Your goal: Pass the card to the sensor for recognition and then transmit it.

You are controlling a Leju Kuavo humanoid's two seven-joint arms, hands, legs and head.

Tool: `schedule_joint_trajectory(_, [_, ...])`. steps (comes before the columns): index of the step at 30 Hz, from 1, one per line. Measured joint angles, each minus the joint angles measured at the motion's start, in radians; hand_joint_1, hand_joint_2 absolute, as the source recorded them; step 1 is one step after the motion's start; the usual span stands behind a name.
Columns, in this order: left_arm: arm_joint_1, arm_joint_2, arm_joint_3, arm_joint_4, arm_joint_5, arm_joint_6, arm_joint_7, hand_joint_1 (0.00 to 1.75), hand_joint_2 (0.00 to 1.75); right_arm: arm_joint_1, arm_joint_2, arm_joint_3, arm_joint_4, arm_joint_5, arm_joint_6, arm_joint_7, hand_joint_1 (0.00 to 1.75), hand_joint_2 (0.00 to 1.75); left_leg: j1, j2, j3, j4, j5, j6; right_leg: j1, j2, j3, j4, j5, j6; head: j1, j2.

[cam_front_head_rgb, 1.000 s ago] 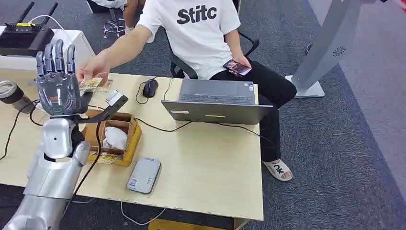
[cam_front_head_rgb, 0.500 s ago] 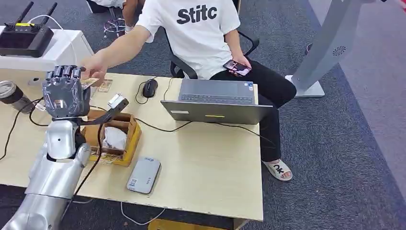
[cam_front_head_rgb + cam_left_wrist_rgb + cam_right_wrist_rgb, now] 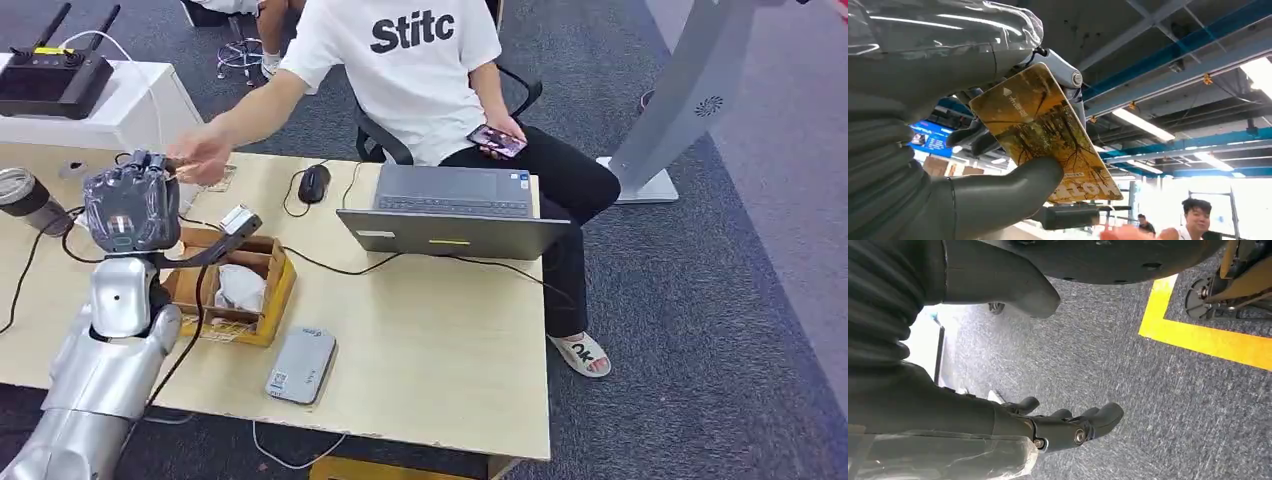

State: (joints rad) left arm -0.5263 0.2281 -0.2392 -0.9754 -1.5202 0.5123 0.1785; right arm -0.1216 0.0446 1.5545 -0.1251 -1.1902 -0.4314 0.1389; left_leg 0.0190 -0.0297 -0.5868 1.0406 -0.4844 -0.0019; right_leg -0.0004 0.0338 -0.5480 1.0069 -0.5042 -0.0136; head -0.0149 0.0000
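My left hand (image 3: 125, 205) is raised above the far left part of the table (image 3: 430, 330), its back toward my head camera and its fingers curled over. From the left wrist camera I see the left hand (image 3: 948, 150) holding the card (image 3: 1040, 132): a golden-brown card with a tree pattern, pinched between the thick grey thumb and the darker fingers behind it, its printed face toward the lens. A person in a white shirt (image 3: 410, 70) sits across the table, and the person's hand (image 3: 200, 160) reaches in just beside my fingertips; I cannot tell whether it touches the card. Directly under my hand a black bracket on my left wrist carries the wrist camera (image 3: 238, 220), tilted, above an open cardboard box (image 3: 240, 290) with something white inside. Nearer to me on the table lies a flat grey device (image 3: 300, 365). Further right stands an open laptop (image 3: 455, 210) with a black mouse (image 3: 314, 183) beside it, and a metal cup (image 3: 20, 195) sits at the left edge. On a white cabinet behind is a black remote controller with antennas. My right hand (image 3: 1068, 427) hangs over grey carpet near a yellow floor line (image 3: 1198, 335), fingers loosely bent and apart from the thumb, holding nothing.
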Motion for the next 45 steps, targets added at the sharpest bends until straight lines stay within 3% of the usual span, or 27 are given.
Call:
schedule_joint_trajectory(7, [0.007,-0.003,0.0,-0.006,-0.001,0.0,-0.027,1.75,1.75,0.0,0.0,0.0,0.0,0.007,0.0,0.0,0.0,1.75,0.0,0.0,0.0,0.0,0.0,0.0,0.0,0.0,0.0,0.0,0.0,0.0,0.0,0.0])
schedule_joint_trajectory(17, [0.037,-0.042,-0.048,-0.079,-0.008,0.0,-0.055,1.75,1.75,0.0,0.0,0.0,0.0,0.01,0.0,0.0,0.0,1.75,0.0,0.0,0.0,0.0,0.0,0.0,0.0,0.0,0.0,0.0,0.0,0.0,0.0,0.0])
schedule_joint_trajectory(25, [0.102,-0.056,-0.096,-0.237,0.031,0.0,-0.063,1.75,1.75,0.001,0.0,0.0,0.0,-0.009,0.0,-0.01,0.0,1.75,-0.001,0.0,0.0,0.0,0.0,0.0,0.0,0.001,0.0,0.0,0.0,0.0,0.0,0.0])
schedule_joint_trajectory(31, [0.214,-0.009,-0.1,-0.411,0.0,-0.002,-0.028,1.75,1.75,0.004,0.0,-0.001,0.0,-0.031,0.0,-0.019,0.0,1.75,0.0,0.0,0.0,0.0,0.0,0.0,0.0,0.001,-0.001,0.0,0.0,0.0,0.0,0.0])
schedule_joint_trajectory(37, [0.292,0.028,-0.1,-0.507,-0.013,-0.016,-0.007,1.75,1.75,0.006,0.0,-0.003,0.0,-0.045,0.0,-0.025,0.0,1.75,0.0,0.0,0.0,-0.001,0.0,0.0,0.0,0.0,0.0,0.0,0.0,0.0,0.0,0.0])
schedule_joint_trajectory(38, [0.302,0.044,-0.1,-0.523,-0.015,-0.028,0.033,1.75,1.75,0.007,0.0,-0.004,0.0,-0.047,0.0,-0.025,0.0,1.75,0.0,0.0,0.0,-0.001,0.0,0.0,0.0,0.0,0.0,0.0,0.0,0.0,0.0,0.0])
schedule_joint_trajectory(40, [0.307,0.118,-0.149,-0.556,-0.017,-0.049,0.196,1.75,1.75,0.007,0.0,-0.004,0.0,-0.059,0.0,-0.026,0.0,1.75,0.0,0.001,0.0,-0.001,0.0,0.0,0.0,0.001,0.0,0.0,0.0,0.0,0.001,0.0])
schedule_joint_trajectory(41, [0.315,0.139,-0.181,-0.569,-0.018,-0.056,0.241,1.75,1.75,0.007,0.0,-0.004,0.001,-0.067,0.0,-0.026,0.0,1.75,-0.001,0.001,0.001,-0.001,0.0,0.0,0.0,0.0,0.0,0.0,0.0,0.0,0.0,0.0])
schedule_joint_trajectory(42, [0.336,0.151,-0.198,-0.578,-0.018,-0.067,0.242,1.75,1.75,0.009,0.0,-0.004,0.002,-0.074,0.0,-0.026,0.0,1.75,-0.002,0.0,0.001,-0.001,0.0,0.0,-0.002,0.0,0.001,0.0,-0.001,0.001,-0.003,0.0])
schedule_joint_trajectory(45, [0.401,0.145,-0.206,-0.588,-0.018,-0.094,0.109,1.75,1.75,0.007,0.0,-0.004,0.002,-0.08,0.002,-0.026,0.0,1.75,-0.001,0.0,0.0,-0.001,0.0,0.0,-0.002,0.0,0.0,0.0,-0.001,0.001,0.001,0.0])
